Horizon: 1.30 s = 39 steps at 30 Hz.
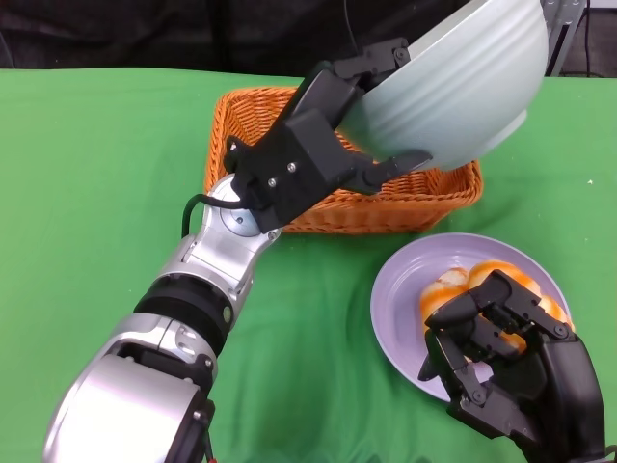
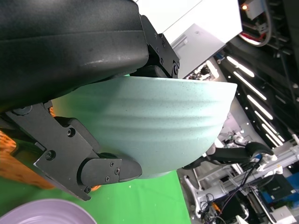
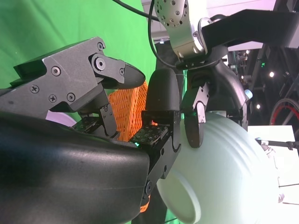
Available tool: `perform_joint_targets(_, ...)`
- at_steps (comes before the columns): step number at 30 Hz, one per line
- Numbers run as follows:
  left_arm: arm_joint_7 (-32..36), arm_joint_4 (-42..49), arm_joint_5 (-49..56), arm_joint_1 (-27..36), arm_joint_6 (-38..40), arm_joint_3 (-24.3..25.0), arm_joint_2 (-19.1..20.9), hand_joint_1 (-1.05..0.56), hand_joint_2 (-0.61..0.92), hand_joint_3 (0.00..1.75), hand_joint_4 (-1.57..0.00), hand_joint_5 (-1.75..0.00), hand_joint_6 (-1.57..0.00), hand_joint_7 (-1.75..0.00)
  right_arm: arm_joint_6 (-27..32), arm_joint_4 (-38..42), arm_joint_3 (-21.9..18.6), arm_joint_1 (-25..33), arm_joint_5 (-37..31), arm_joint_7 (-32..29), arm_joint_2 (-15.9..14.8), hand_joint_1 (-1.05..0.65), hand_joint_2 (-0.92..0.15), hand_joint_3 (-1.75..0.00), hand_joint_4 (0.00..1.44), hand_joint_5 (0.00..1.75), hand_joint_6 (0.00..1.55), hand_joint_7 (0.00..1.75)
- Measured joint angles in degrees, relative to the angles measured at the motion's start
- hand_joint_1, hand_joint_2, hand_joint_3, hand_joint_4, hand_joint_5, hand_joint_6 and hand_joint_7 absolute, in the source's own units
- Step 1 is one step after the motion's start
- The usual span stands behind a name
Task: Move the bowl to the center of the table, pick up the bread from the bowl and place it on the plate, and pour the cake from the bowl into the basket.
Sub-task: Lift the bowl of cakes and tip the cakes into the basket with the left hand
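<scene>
From the head view, my left hand point(image 1: 318, 159) has the pale green bowl point(image 1: 453, 87) clamped, fingers wrapped over the rim and under the outside wall, and it's tipped steeply over the orange wicker basket point(image 1: 424, 198). I'd say that's the pour step, with the bowl held up high so the cake drops into the basket rather than onto the green table point(image 1: 96, 174). Can't see the cake from here, the bowl hides the inside of the basket. The bread point(image 1: 463, 285) is sitting on the purple plate point(image 1: 400, 299) near me, so that part looks done. My right hand point(image 1: 501, 352) hovers over the near edge of the plate, fingers curled in with nothing in them, probably just parked out of the way.

Right wrist view: the bowl point(image 3: 224, 172) shows its base and ribbed outside, with the left hand's fingers point(image 3: 194, 123) pinching the rim, and a bit of basket point(image 3: 126, 109) behind.

Left wrist view: mostly the bowl's wall point(image 2: 163, 126) up close, a finger point(image 2: 110, 170) pressed against the underside. Grip looks solid, but the opening points away, so I can't tell if anything's left inside.
</scene>
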Motion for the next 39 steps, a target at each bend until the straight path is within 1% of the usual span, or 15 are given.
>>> perform_joint_targets(7,-0.5,0.6,-0.3,-0.9,1.5,0.9,-0.4,-0.11,0.6,1.07,-0.76,-1.75,-0.64,-1.59,-0.1,0.3,0.0,0.0,-0.2,0.1,0.0,-0.14,-0.75,-0.64,0.68,1.63,0.6,1.3)
perform_joint_targets(12,-1.4,2.0,-1.1,-3.4,3.2,2.0,-1.1,-0.09,0.57,1.12,-0.78,-1.75,-0.66,-1.58,-0.2,0.3,0.0,0.0,-0.4,-0.1,0.0,-0.14,-0.75,-0.63,0.68,1.64,0.6,1.31)
perform_joint_targets(15,-1.8,2.5,-1.9,-4.8,4.3,3.2,-1.5,-0.09,0.56,1.13,-0.79,-1.75,-0.68,-1.58,-0.2,0.3,0.0,0.0,-0.4,-0.2,0.0,-0.16,-0.79,-0.54,0.67,1.64,0.58,1.32)
perform_joint_targets(19,-1.8,3.1,-2.3,-5.8,5.5,3.8,-1.8,-0.09,0.53,1.18,-0.8,-1.75,-0.69,-1.58,-0.3,0.4,0.0,0.0,-0.4,-0.2,0.0,-0.17,-0.8,-0.5,0.67,1.64,0.58,1.33)
perform_joint_targets(24,-1.6,4.4,-3.6,-6.4,8.4,5.7,-2.7,-0.11,0.5,1.22,-0.79,-1.75,-0.72,-1.53,-0.4,0.8,0.0,0.0,-0.3,-0.1,0.0,-0.16,-0.81,-0.5,0.68,1.64,0.59,1.33)
perform_joint_targets(30,-1.3,4.9,-5.2,-7.3,11.2,7.4,-3.2,-0.11,0.47,1.29,-0.78,-1.75,-0.73,-1.53,-1.0,1.0,0.1,0.0,-0.5,-0.1,0.1,-0.16,-0.8,-0.5,0.68,1.63,0.6,1.32)
perform_joint_targets(35,-1.2,5.4,-5.5,-8.3,13.2,8.5,-3.3,-0.1,0.47,1.29,-0.76,-1.74,-0.72,-1.53,-1.1,1.1,0.1,0.0,-0.5,-0.1,0.0,-0.14,-0.8,-0.51,0.68,1.63,0.59,1.33)
perform_joint_targets(37,-1.1,5.4,-5.9,-8.6,14.0,9.1,-3.5,-0.1,0.46,1.3,-0.75,-1.71,-0.73,-1.52,-1.3,1.4,0.1,0.0,-0.5,-0.1,0.0,-0.16,-0.79,-0.51,0.69,1.63,0.59,1.33)
perform_joint_targets(39,-1.1,5.4,-7.6,-8.7,15.2,10.5,-3.9,-0.09,0.43,1.33,-0.75,-1.64,-0.75,-1.48,-1.3,1.6,0.1,0.0,-0.7,-0.2,0.0,-0.16,-0.79,-0.51,0.69,1.63,0.59,1.34)
